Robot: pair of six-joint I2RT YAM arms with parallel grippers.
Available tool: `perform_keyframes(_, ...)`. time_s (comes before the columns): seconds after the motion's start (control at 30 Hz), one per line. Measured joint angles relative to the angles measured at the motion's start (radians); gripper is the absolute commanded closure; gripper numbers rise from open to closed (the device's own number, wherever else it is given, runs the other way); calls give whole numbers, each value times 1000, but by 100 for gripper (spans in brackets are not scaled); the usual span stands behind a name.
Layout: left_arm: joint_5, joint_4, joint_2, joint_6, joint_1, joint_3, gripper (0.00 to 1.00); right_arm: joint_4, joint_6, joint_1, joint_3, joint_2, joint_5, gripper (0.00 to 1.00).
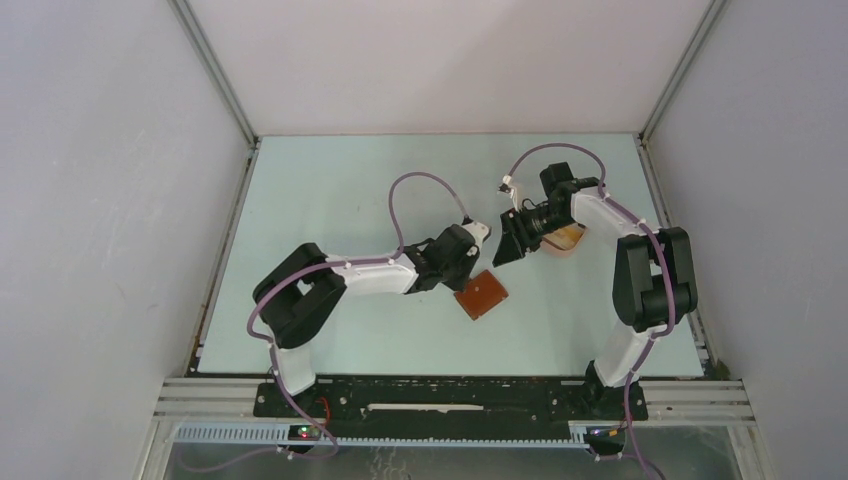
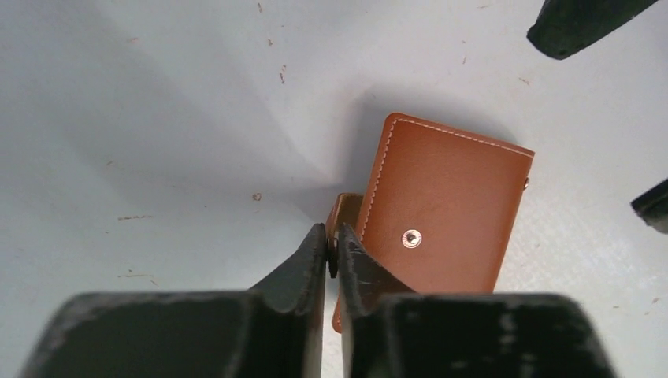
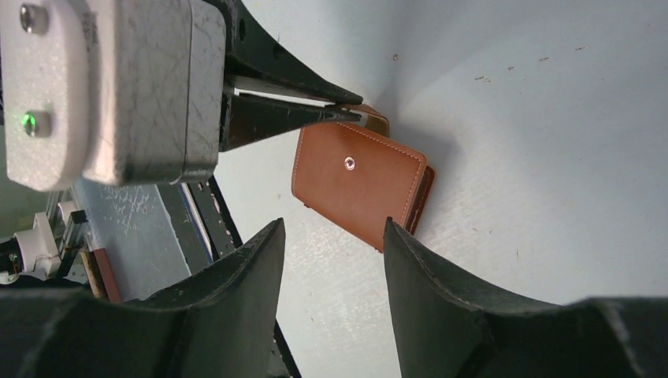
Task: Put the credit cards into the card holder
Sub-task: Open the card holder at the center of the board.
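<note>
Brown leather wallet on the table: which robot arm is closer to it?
Left. The left end effector pinches the snap tab of the small reddish-brown leather folding wallet; the right end effector hovers open nearby, not touching it.

Black-and-white left arm (image 1: 360, 272) stretched right and forward from base, elbow folded low, wrist pitched downward. Black two-finger left gripper (image 2: 335, 240) seen with jaws set almost together, tips pinched on snap tab of reddish-brown leather card holder (image 2: 445, 209). Black-and-white right arm (image 1: 640, 270) raised upright from base, forearm carried forward, wrist turned left. Black two-finger right gripper (image 3: 332, 228) held aloft, jaws spread apart, nothing gripped, fingers aimed toward left gripper's tips.
</note>
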Motion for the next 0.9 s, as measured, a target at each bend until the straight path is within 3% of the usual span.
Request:
perform_keyframes(0.3,-26,14,-17,-27,4,-20,100,-1,1,10,0,2,-1,43)
perform_keyframes(0.67,47,187,-350,-226,94,-285,100,-1,31,55,0,7,-48,45)
perform_keyframes(0.9,124,304,-415,-349,147,-397,100,13,98,84,0,19,-104,43)
